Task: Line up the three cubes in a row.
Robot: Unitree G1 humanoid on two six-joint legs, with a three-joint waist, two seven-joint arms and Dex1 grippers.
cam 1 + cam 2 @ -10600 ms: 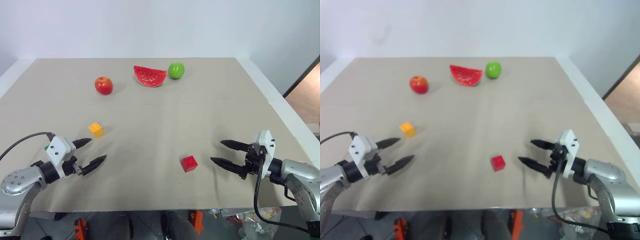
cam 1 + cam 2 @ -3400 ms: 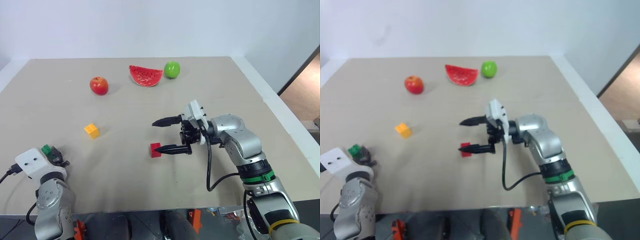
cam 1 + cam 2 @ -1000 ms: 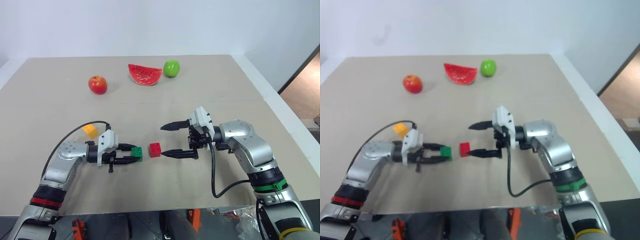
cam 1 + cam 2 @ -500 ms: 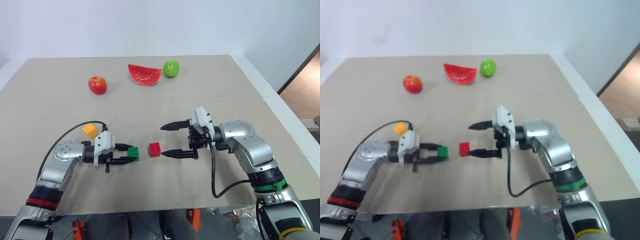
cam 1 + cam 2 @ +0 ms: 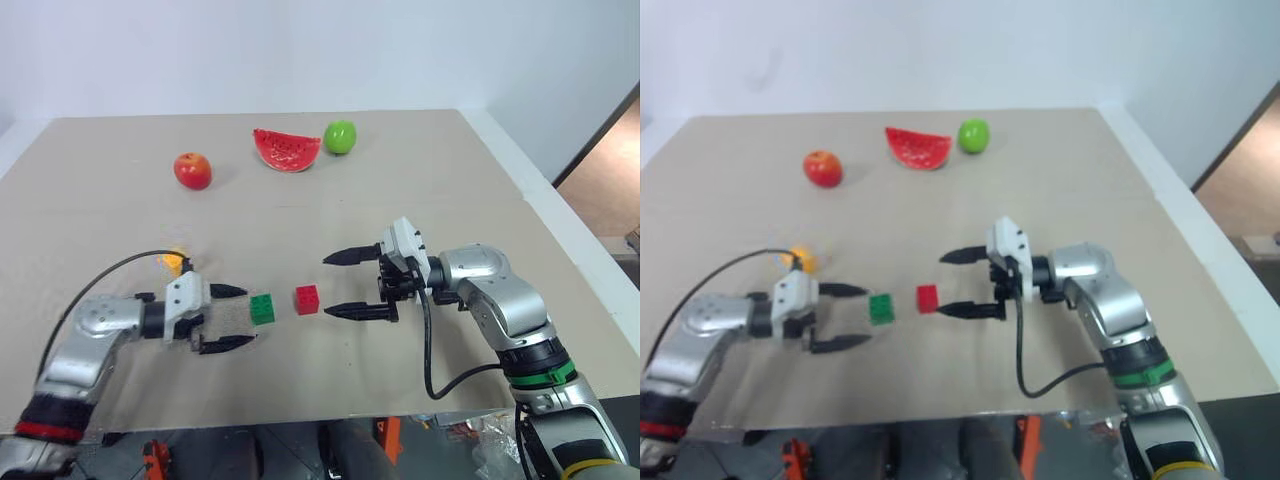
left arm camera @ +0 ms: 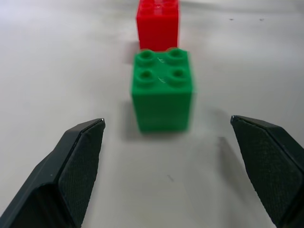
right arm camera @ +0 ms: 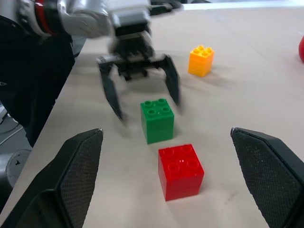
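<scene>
Right wrist view, orange-yellow cube (image 7: 201,60) unobscured

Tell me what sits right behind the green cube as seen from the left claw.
The red cube stands just past the green cube, in line with it. Its lower front is covered by the green one, so any gap there is hidden.

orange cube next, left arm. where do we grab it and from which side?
Probably by two opposite flat side walls of the orange cube, studs left facing up. It stands upright and alone on the table, apart from the green cube and red cube, so its sides are free. Come level from the left gripper side, jaws open, straddling it.
</scene>
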